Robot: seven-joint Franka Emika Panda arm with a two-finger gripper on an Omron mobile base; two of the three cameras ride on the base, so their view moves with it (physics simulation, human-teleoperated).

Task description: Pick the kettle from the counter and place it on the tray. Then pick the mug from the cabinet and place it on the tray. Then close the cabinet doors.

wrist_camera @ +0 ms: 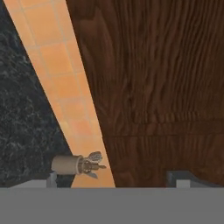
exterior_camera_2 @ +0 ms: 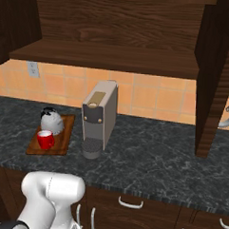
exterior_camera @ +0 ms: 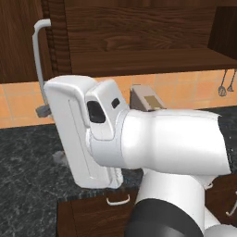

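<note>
Dark wood cabinet door ahead, jaws wide open — holding nothing

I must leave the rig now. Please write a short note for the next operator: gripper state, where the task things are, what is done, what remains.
Gripper: open, holding nothing, facing a dark wood cabinet panel.
Kettle and mug: both on the tray, on the counter left of the coffee machine.
Done: kettle and mug placed.
Left: close the cabinet doors; the left door and the right door stand open.
</note>
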